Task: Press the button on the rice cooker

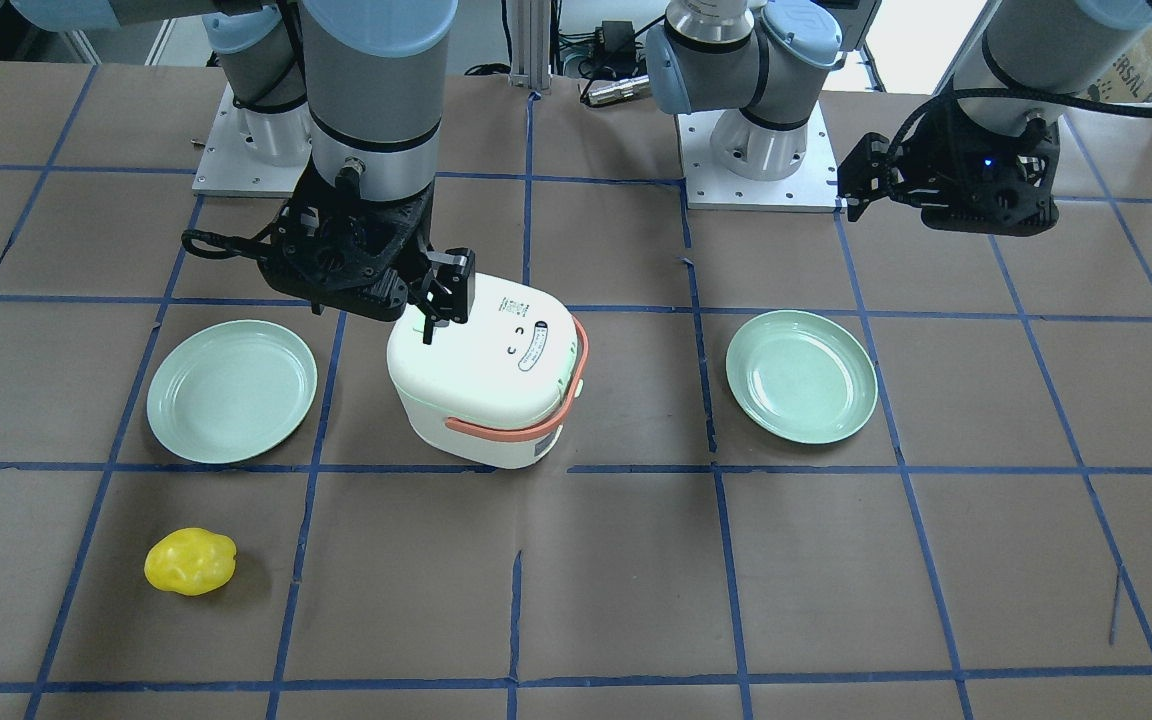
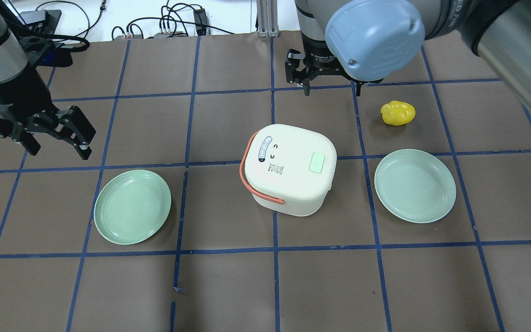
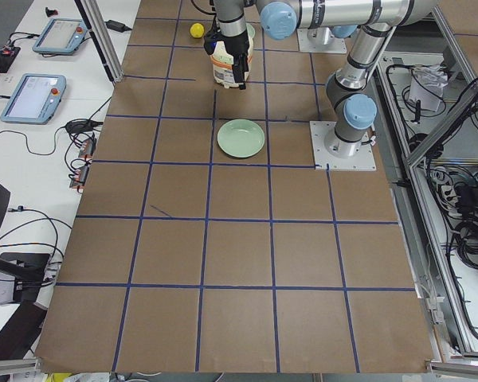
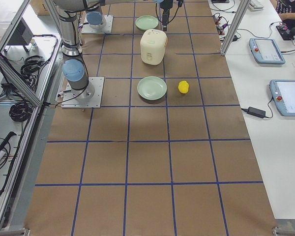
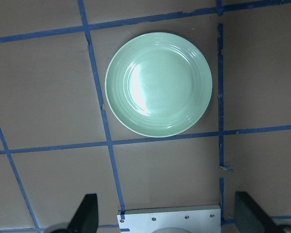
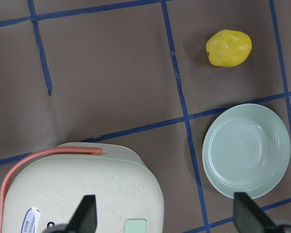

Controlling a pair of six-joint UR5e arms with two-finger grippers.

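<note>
A white rice cooker [image 2: 288, 170] with an orange handle stands mid-table. Its button [image 2: 317, 162] is a pale mint-green rectangle on the lid, near the edge on my right side. It also shows at the bottom of the right wrist view [image 6: 136, 226]. In the front-facing view my right gripper hides it. My right gripper [image 1: 441, 305] hangs over that end of the lid, jaws open and empty; it also shows in the right wrist view [image 6: 164, 206]. My left gripper [image 2: 58, 142] is open and empty, high at the far left, away from the cooker.
Two pale green plates lie on either side of the cooker, one on my left [image 2: 132, 206] and one on my right [image 2: 415, 185]. A yellow pepper-like object [image 2: 398, 113] lies beyond the right plate. The brown table has a blue tape grid.
</note>
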